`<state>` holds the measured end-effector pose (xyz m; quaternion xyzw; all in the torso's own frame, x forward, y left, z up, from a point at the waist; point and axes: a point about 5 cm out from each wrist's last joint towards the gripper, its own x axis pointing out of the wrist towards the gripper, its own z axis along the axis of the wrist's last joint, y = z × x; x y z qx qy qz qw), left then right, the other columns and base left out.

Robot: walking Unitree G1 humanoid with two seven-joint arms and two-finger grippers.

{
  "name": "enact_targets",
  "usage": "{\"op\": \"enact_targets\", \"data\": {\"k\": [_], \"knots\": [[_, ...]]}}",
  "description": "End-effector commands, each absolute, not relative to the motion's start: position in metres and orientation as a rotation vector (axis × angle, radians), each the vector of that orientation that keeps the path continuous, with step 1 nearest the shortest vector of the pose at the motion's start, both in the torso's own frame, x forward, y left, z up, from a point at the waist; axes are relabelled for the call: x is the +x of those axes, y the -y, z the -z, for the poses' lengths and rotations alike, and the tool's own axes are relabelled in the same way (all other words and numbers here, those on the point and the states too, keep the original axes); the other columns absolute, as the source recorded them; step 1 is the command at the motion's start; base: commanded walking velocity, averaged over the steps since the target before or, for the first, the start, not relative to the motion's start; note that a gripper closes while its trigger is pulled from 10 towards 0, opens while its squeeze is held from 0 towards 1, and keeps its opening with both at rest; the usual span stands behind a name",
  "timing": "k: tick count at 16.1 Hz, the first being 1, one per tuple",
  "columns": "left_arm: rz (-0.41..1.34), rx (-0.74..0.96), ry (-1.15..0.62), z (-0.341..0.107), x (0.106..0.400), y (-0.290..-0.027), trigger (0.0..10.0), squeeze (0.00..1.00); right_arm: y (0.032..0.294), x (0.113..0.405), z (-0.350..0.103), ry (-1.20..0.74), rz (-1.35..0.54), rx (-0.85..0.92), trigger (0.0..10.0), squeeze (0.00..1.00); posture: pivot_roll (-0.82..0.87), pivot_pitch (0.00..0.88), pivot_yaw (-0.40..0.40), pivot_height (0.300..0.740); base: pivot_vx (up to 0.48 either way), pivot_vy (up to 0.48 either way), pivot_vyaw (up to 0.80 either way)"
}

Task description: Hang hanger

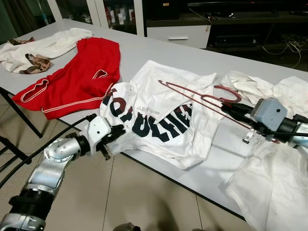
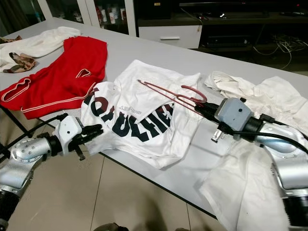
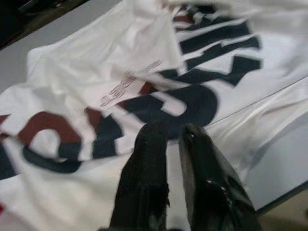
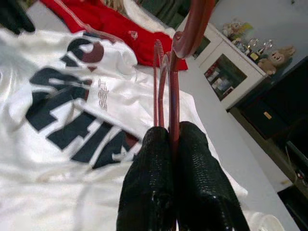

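Presently the right gripper (image 2: 204,109) is clenching its fingers on the red hanger (image 2: 166,94), lying over the white T-shirt (image 2: 144,120) on the worktop (image 2: 144,53). Its dark lettering is unreadable. Left gripper (image 2: 94,131) fingers are open at the shirt's edge.

I'm getting even, soft indoor light on both eye views, sharp across the grey table (image 1: 159,53), faint shadows under the cloth folds. Slight glare on the floor tiles (image 1: 144,192). My left wrist view is smeared and blurry; right wrist view is crisper, though its background goes soft
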<state>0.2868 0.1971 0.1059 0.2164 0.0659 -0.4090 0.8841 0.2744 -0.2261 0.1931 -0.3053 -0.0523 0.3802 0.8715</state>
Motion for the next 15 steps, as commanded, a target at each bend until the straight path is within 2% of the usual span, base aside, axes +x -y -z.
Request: {"op": "enact_targets", "data": {"k": [1,7,9,10,15], "knots": [[0.864,0.437,-0.11,-0.11,0.285,-0.197,10.0,1.0,0.218,0.276,-0.199,0.142,-0.812,-0.644,10.0,0.0,-0.08,0.0,0.069,0.736,0.0,0.0,0.0],[0.898,0.477,-0.126,-0.1,0.276,-0.197,10.0,1.0,0.197,0.279,-0.191,0.172,-0.85,-0.596,10.0,0.0,-0.06,0.0,0.061,0.736,0.0,0.0,0.0],[0.816,0.547,-0.11,-0.098,0.281,-0.2,10.0,1.0,0.196,0.279,-0.191,0.176,-0.849,-0.593,10.0,0.0,-0.06,0.0,0.061,0.736,0.0,0.0,0.0],[0.824,0.533,-0.144,-0.093,0.281,-0.2,10.0,0.0,0.195,0.28,-0.192,0.179,-0.848,-0.592,10.0,0.0,-0.06,0.0,0.061,0.736,0.0,0.0,0.0],[0.848,0.522,-0.236,-0.071,0.276,-0.199,10.0,0.0,0.192,0.278,-0.192,0.192,-0.848,-0.583,10.0,0.0,-0.07,0.0,0.063,0.736,0.0,0.0,0.0]]}}
